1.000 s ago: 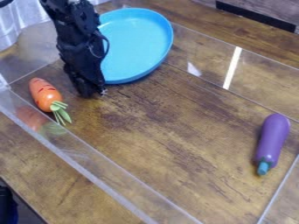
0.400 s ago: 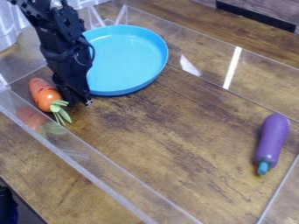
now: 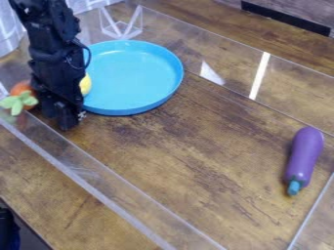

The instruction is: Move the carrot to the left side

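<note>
Carrot (image 3: 16,102) lies at the far left edge of the wooden tabletop (image 3: 196,146), mostly hidden behind the black arm; only its green leafy top and a sliver of orange show beside the arm's left side. Whether it touches the gripper (image 3: 62,119) cannot be told from this angle. The gripper points down at the tabletop near that left edge, its tip just above or on the wood, and the dark mass of the fingers is too blurred to tell whether they stand spread or pressed together. Just right of the arm sits a blue plate (image 3: 131,78), close to the rear left corner, with a small yellow ball (image 3: 84,85) showing at its left rim against the arm. A purple eggplant (image 3: 303,158) lies well apart, near the right edge, stem end toward the front.
</note>
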Robot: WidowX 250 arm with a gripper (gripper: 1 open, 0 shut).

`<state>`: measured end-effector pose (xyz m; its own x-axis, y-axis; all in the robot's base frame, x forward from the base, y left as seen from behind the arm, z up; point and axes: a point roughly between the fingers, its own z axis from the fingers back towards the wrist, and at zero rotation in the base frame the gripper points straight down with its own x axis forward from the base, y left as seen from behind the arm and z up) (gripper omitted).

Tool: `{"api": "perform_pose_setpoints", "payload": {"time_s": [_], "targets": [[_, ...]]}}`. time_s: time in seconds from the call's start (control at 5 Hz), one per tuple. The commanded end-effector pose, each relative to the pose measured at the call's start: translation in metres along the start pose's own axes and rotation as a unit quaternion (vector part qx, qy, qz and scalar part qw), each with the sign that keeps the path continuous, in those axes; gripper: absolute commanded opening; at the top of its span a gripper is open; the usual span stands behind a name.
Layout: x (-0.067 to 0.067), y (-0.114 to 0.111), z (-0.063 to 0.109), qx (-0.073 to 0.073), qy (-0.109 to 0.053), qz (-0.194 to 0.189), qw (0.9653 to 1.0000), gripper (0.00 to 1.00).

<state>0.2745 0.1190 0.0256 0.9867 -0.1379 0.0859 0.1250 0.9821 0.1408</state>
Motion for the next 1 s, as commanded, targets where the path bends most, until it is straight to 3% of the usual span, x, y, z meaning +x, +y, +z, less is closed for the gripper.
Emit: {"api": "perform_pose_setpoints", "payload": {"time_s": [0.0, 0.4, 0.6, 0.8], "targets": [[0.015, 0.015, 0.034, 0.024, -0.032, 0.026, 0.9989, 0.00], [0.014, 0.013, 0.033, 0.017, -0.049, -0.051, 0.9974, 0.00], [0.016, 0.014, 0.028, 0.014, -0.055, -0.090, 0.9943, 0.00], [0.026, 0.021, 0.033, 0.015, -0.056, -0.093, 0.9940, 1.00]]}}
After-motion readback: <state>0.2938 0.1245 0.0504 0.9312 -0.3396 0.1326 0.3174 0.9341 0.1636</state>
